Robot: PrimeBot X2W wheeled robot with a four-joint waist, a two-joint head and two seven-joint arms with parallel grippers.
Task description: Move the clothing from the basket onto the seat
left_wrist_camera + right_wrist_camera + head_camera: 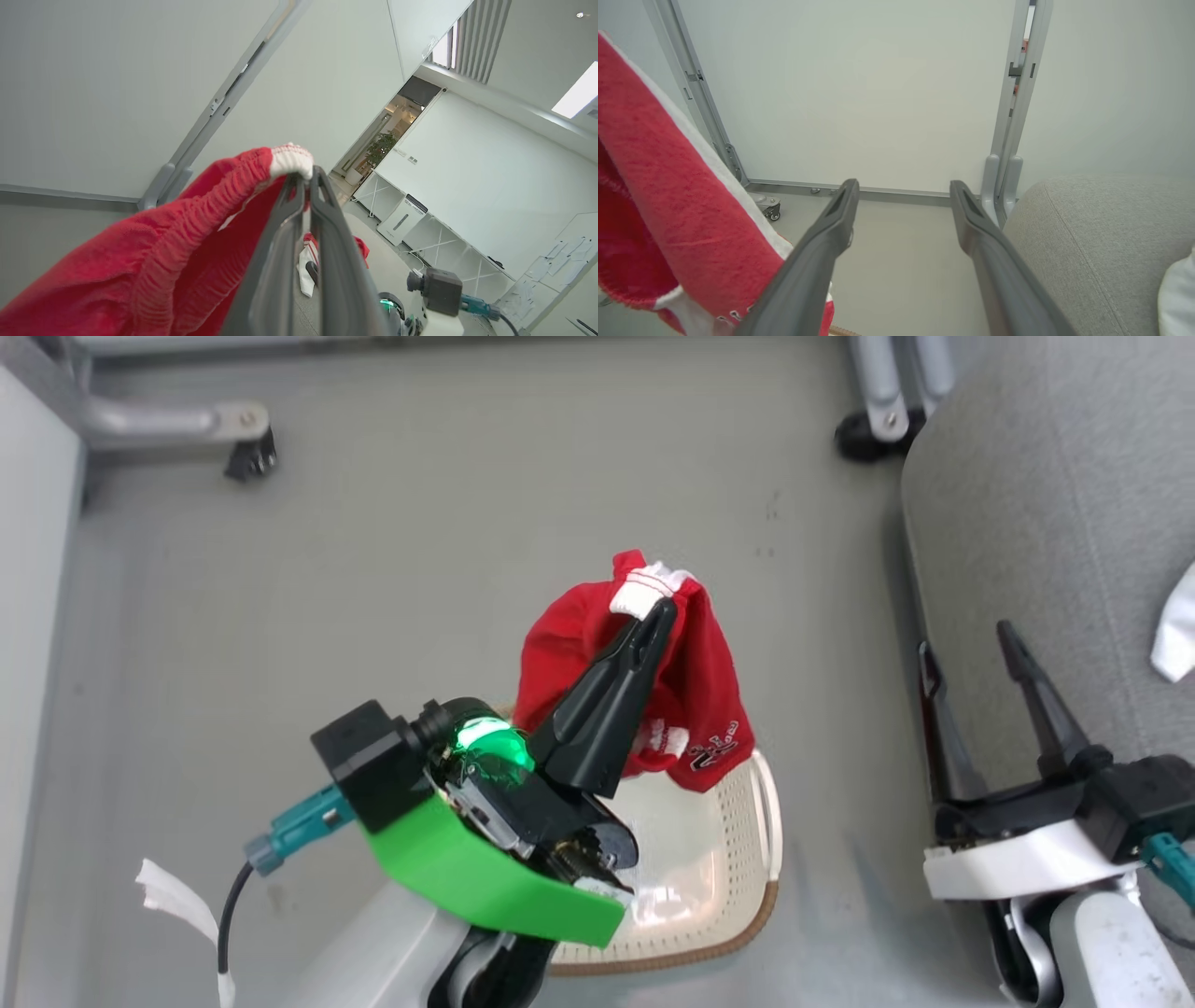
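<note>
A red garment (691, 672) with a white ribbed cuff (644, 588) hangs in the air above the cream basket (719, 896), whose inside shows pale and bare. My left gripper (665, 607) is shut on the clothing at that cuff, fingers pointing up and to the right. In the left wrist view the gripper (306, 176) pinches the cuff and the red cloth (154, 261) drapes down to the left. My right gripper (966, 639) stands open over the edge of the grey seat (1046, 504), holding nothing. In the right wrist view its gripper (901, 186) spreads wide, red clothing (658, 186) to the left, the seat (1092, 233) to the right.
A white piece of cloth (1178, 625) lies on the seat at the right edge. A wheeled metal frame foot (247, 453) stands at the far left and another castor (864, 434) near the seat's corner. Grey floor (467, 569) lies between basket and wall.
</note>
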